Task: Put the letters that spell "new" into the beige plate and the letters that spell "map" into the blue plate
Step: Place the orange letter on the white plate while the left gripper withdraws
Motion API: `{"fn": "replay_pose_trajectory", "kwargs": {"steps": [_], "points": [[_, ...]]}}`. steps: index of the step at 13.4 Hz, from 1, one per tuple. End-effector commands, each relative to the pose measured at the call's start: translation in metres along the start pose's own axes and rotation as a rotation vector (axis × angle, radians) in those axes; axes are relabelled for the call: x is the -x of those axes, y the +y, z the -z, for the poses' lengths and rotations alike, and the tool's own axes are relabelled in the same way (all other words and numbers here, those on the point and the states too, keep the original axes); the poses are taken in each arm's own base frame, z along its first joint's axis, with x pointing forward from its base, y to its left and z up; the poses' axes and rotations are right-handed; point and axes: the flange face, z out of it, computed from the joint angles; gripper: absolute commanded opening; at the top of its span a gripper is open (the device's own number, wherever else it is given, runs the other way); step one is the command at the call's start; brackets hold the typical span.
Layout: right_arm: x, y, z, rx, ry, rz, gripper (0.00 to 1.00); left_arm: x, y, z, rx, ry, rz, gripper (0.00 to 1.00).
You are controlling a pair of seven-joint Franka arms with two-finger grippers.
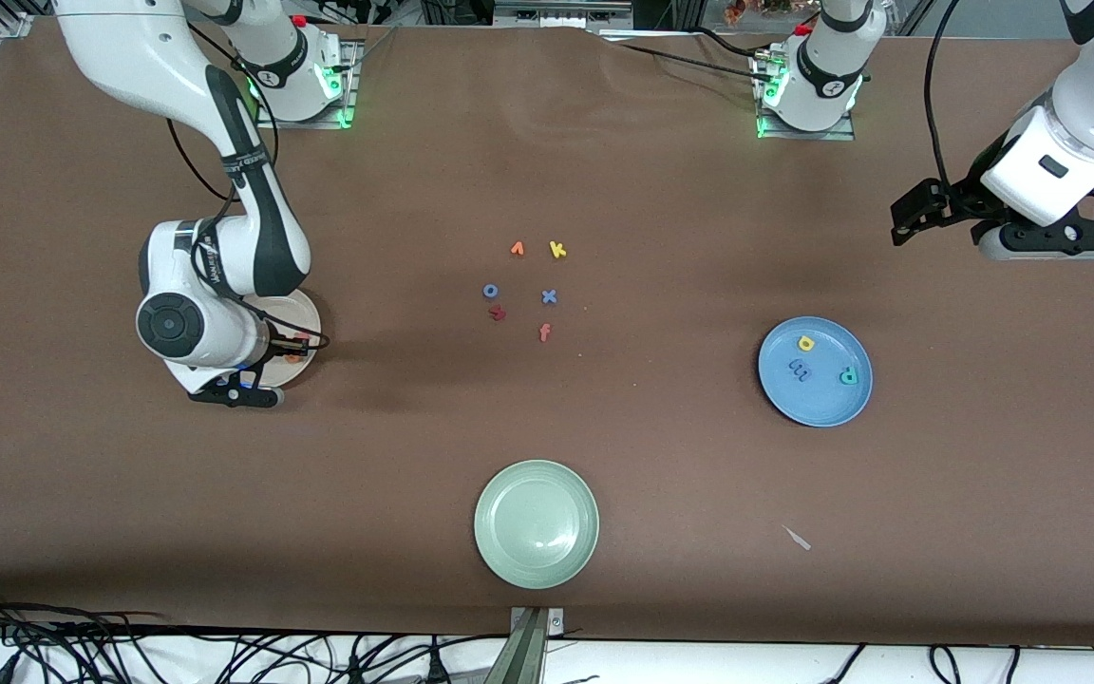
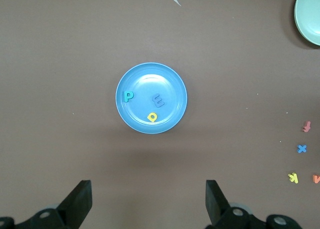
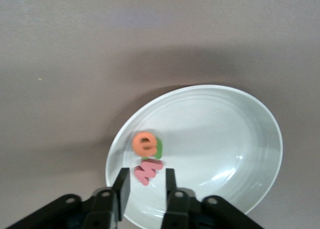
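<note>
In the front view most of the beige plate (image 1: 305,318) is covered by the right arm, and the right gripper's fingers show past the wrist. The green n (image 3: 159,150) is largely hidden under the orange e (image 3: 145,144). The pale green plate (image 2: 309,16) is cut off by the left wrist view's edge.

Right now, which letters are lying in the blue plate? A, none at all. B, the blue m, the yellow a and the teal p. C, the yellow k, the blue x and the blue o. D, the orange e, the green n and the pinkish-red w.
B: the blue plate holds the blue m, the yellow a and the teal p, seen clearly from the left wrist.
</note>
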Motion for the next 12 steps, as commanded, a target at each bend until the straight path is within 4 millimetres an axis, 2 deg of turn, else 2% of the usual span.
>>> {"fn": "replay_pose_trajectory", "kwargs": {"steps": [1,6,11,12], "points": [[0.003,-0.003,0.015,-0.008,-0.014,0.015,1.0,0.0,0.003,0.003,0.021,0.01,-0.015,1.0],[0.008,-0.022,0.096,0.0,-0.118,0.059,1.0,0.0,0.003,0.004,0.022,0.013,-0.013,1.0],[0.018,-0.022,0.174,0.003,-0.128,0.087,1.0,0.001,0.006,0.004,0.016,0.009,-0.021,1.0],[0.026,-0.015,0.197,-0.025,-0.096,0.09,1.0,0.001,0.006,0.004,0.016,0.011,-0.021,1.0]]}}
